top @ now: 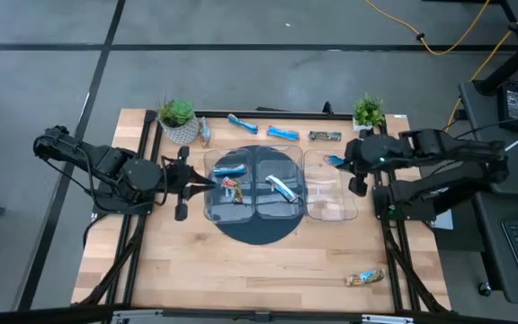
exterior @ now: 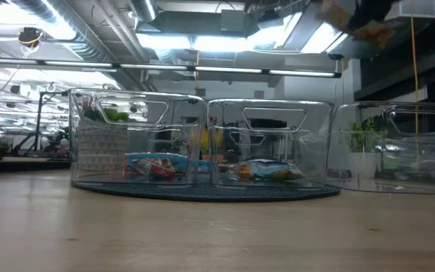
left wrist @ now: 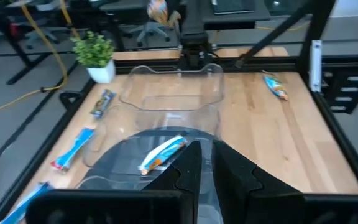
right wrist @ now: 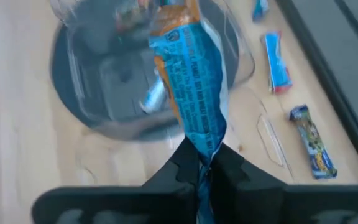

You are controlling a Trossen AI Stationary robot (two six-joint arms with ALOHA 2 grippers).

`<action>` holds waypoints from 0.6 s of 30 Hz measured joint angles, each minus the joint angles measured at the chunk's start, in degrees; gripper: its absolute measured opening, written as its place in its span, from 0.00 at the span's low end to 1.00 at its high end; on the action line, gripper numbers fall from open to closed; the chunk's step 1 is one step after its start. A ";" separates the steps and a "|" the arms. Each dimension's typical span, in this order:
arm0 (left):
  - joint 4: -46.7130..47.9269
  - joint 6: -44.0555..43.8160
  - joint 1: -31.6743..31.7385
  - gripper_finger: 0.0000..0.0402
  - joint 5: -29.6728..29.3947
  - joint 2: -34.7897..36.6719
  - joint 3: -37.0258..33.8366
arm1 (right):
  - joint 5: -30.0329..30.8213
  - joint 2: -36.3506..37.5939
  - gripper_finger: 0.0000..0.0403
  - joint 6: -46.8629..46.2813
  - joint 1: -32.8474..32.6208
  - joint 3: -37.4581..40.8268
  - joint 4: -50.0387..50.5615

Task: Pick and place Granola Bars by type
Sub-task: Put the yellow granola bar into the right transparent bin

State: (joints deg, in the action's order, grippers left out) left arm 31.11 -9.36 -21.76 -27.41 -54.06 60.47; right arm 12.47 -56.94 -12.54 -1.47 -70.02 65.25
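Note:
Three clear trays stand side by side mid-table, two of them on a dark round mat [top: 259, 232]. The left tray [top: 212, 209] holds a blue bar [top: 230, 169] and an orange-brown one [top: 232, 190]; the middle tray [top: 281, 209] holds a silver-blue bar [top: 282, 187]; the right tray [top: 333, 209] has none. My right gripper [top: 338, 162] hangs over the right tray's far edge, shut on a blue-and-orange granola bar [right wrist: 191, 81]. My left gripper [top: 187, 184] waits shut beside the left tray, with nothing in it. Loose bars lie along the far edge [top: 283, 133]. My right gripper pinches one end of the blue-and-orange bar's wrapper [right wrist: 209, 142] between its two fingers. The fingers slant downward from the table's right side, and the bar runs straight on ahead of them. It is lifted clear, above the trays.
Two small potted plants [top: 178, 115] [top: 368, 110] stand at the far edge, with loose bars [top: 243, 123] [top: 325, 136] [top: 205, 133] between them. One more bar [top: 365, 278] lies near the front right corner. Bare wood stretches along the near side.

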 joint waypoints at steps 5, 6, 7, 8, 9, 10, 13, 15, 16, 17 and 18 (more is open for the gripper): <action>0.00 -0.61 0.00 0.08 -3.31 -0.01 0.00 | -7.54 0.59 0.06 4.45 6.59 8.53 -4.40; -0.02 -0.62 0.00 0.08 -3.77 0.00 0.02 | -9.21 0.58 0.06 4.71 7.49 10.72 -6.07; 0.00 -0.60 0.00 0.08 -4.13 -0.02 0.00 | -10.78 0.49 0.06 4.67 8.25 12.85 -7.91; 0.00 -0.62 0.00 0.08 -4.53 -0.02 0.01 | -12.27 0.36 0.06 4.09 8.83 14.95 -9.81; 0.00 -0.80 0.00 0.08 -4.90 -0.02 0.01 | -13.66 0.24 0.06 3.56 9.37 16.98 -11.91; 0.00 -0.98 0.00 0.08 -5.24 -0.02 0.02 | -14.97 0.04 0.05 2.35 9.85 18.81 -13.98; 0.00 -2.03 0.00 0.08 -6.46 -0.02 0.02 | -17.97 -0.97 0.05 -1.25 11.27 22.37 -18.28; 0.01 -2.57 0.00 0.08 -6.73 -0.02 0.02 | -18.13 -1.96 0.05 -2.68 12.03 22.93 -18.62; 0.01 -2.92 0.00 0.08 -6.91 -0.02 0.02 | -18.04 -2.51 0.05 -3.26 12.46 23.06 -18.61; 0.02 -3.20 0.00 0.08 -7.26 -0.02 0.02 | -17.65 -3.07 0.06 -3.72 12.97 23.13 -18.39; 0.02 -3.43 0.00 0.08 -7.55 -0.02 0.01 | -17.08 -3.62 0.06 -4.07 13.50 23.17 -18.18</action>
State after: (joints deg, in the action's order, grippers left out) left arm 31.14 -12.79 -21.76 -34.96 -54.08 60.48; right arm -4.61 -60.56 -16.62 12.03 -46.85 47.07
